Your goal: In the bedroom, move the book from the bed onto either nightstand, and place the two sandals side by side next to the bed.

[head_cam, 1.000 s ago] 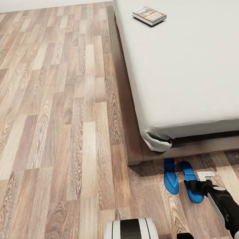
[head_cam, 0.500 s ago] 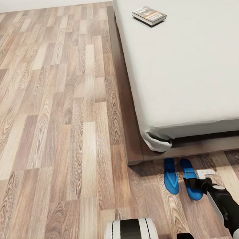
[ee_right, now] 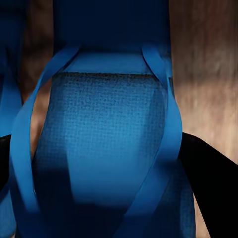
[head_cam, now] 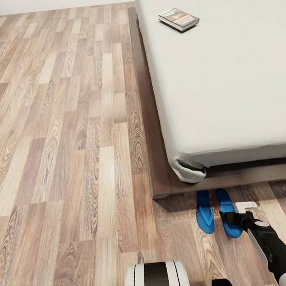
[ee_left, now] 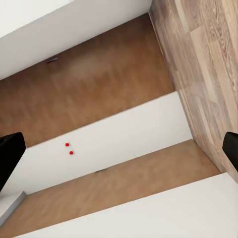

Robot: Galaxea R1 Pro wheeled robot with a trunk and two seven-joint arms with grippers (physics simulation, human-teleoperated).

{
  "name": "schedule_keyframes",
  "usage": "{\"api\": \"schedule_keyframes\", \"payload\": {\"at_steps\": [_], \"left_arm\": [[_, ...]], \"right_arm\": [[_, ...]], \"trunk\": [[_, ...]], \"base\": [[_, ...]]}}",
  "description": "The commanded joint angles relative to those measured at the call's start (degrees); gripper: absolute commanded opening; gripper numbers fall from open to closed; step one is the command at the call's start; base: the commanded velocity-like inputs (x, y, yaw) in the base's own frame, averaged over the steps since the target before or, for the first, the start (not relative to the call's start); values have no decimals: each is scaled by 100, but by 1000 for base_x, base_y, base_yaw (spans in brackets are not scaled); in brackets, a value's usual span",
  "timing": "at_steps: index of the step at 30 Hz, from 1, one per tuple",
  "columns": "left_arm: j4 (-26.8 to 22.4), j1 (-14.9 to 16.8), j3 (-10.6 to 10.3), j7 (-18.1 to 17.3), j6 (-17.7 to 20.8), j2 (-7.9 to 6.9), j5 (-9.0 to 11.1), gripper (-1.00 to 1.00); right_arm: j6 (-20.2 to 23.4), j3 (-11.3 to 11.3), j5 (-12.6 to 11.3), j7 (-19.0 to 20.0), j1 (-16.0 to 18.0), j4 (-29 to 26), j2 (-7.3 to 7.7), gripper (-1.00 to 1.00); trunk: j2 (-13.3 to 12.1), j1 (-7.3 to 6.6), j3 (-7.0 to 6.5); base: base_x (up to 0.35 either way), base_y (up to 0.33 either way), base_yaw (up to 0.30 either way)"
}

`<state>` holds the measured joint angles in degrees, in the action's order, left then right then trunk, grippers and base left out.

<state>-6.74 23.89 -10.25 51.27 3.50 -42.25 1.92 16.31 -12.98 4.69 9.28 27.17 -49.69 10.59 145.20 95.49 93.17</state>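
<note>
From the head view, the right pincer (head_cam: 231,216) sits over the right sandal (head_cam: 229,215), whose long axis points toward the bed (head_cam: 225,87); the left sandal (head_cam: 204,211) lies parallel just beside it, and the book (head_cam: 178,18) rests well apart on the mattress. The left wrist view shows that pincer's dark fingertips (ee_left: 10,156) spread wide on nothing. In the right wrist view, fingers (ee_right: 208,173) straddle the strapped sole (ee_right: 104,148); whether they pinch it is hard to tell.

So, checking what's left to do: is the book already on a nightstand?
No, the book lies on the bed, on the pale mattress near its left edge in the head view.
</note>
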Motion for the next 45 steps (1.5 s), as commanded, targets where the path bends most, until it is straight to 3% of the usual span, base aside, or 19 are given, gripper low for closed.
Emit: {"api": "schedule_keyframes", "payload": {"at_steps": [1,13,24,45], "left_arm": [[-3,1,-43,22,37,0,20,100],[-3,1,-46,23,38,2,19,100],[-3,-25,-46,19,45,2,19,100],[-12,-201,-38,21,45,13,19,100]], "right_arm": [[21,-20,47,48,6,-5,-2,-100],[-14,-20,35,48,52,122,-5,-100],[-300,-36,24,48,59,181,-15,-100],[-321,-37,23,48,139,309,-20,-100]], "trunk": [[1,-1,3],[1,-1,3],[1,-1,3],[1,-1,3]], "base": [[20,0,0],[4,0,0],[13,0,0],[67,26,0]]}}
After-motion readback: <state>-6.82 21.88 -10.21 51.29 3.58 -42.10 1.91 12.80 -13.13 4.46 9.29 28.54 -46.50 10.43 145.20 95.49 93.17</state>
